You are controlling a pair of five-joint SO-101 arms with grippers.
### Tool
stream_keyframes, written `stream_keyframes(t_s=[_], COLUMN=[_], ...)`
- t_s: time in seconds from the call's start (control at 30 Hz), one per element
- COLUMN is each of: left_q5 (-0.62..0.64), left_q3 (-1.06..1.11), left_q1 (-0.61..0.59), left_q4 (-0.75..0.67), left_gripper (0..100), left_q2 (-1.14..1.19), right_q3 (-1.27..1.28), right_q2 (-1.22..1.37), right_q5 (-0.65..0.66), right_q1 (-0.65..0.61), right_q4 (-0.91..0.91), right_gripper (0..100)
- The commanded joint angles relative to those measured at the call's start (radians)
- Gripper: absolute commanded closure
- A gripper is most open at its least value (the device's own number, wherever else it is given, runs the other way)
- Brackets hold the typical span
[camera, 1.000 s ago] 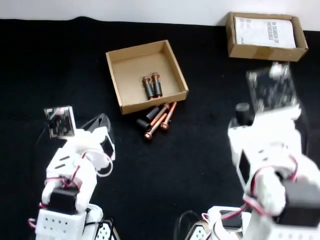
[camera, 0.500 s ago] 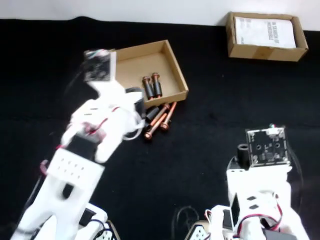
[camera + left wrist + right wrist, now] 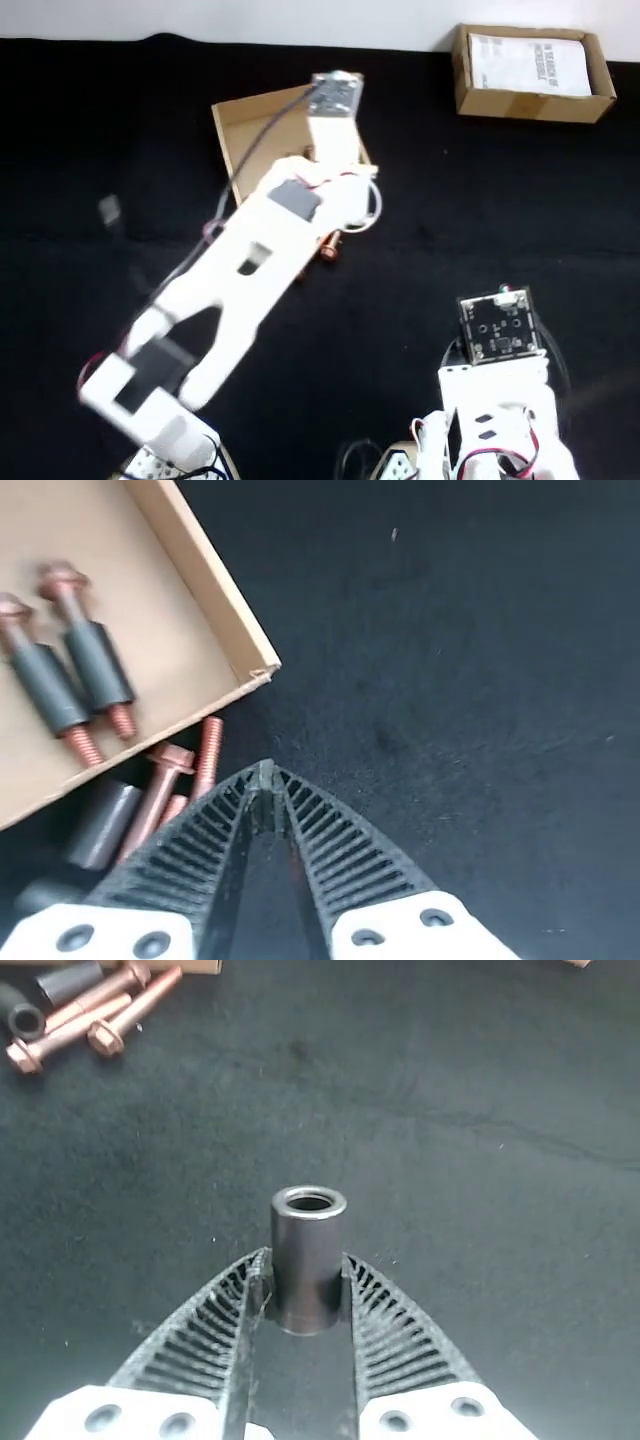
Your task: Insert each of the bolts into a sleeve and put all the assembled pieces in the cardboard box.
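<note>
My left gripper (image 3: 265,780) is shut with nothing in it, hanging just above the loose copper bolts (image 3: 175,775) and a dark sleeve (image 3: 100,825) outside the corner of the cardboard box (image 3: 210,575). Two assembled pieces (image 3: 70,670) lie inside that box. In the high view the left arm (image 3: 260,250) stretches over the box (image 3: 235,140) and hides most of the loose parts; one bolt head (image 3: 328,250) peeks out. My right gripper (image 3: 305,1270) is shut on a dark sleeve (image 3: 308,1245), bore end outward, well back from the loose bolts (image 3: 95,1005) and another sleeve (image 3: 25,1018).
A second cardboard box (image 3: 530,100) holding a printed sheet stands at the back right by the wall. The right arm (image 3: 497,400) sits at the near right edge. Black cloth (image 3: 480,200) between the arms and to the right of the bolts is bare.
The left arm has swung from the near left out over the box and the loose bolts. The right arm has drawn back toward the near edge.
</note>
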Motion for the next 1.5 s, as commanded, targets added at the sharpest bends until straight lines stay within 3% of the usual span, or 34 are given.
stream_keyframes(t_s=[0.0,0.2,0.53,0.63,0.8,1.1,1.47], left_q5=[0.006,0.006,0.003,0.002,-0.002,0.005,-0.002], left_q3=[-0.143,-0.338,-0.684,-0.719,-0.720,-0.734,-0.871], left_q1=[0.018,-0.007,-0.027,-0.027,-0.027,-0.101,-0.157], left_q4=[-0.011,0.031,0.522,0.606,0.609,0.473,0.465], left_gripper=[99,99,99,99,99,99,99], left_q2=[0.153,0.400,0.572,0.598,0.651,0.674,0.630], right_q3=[0.031,0.036,0.041,0.041,0.041,0.041,0.041], right_q2=[-0.051,-0.067,-0.065,-0.065,-0.065,-0.065,-0.065], right_q5=[0.025,0.038,0.041,0.041,0.041,0.041,0.041], right_q1=[0.012,0.012,0.012,0.012,0.012,0.012,0.012], right_q4=[-0.016,-0.018,-0.030,-0.030,-0.030,-0.030,-0.030], right_gripper=[99.2,99.2,99.2,99.2,99.2,99.2,99.2])
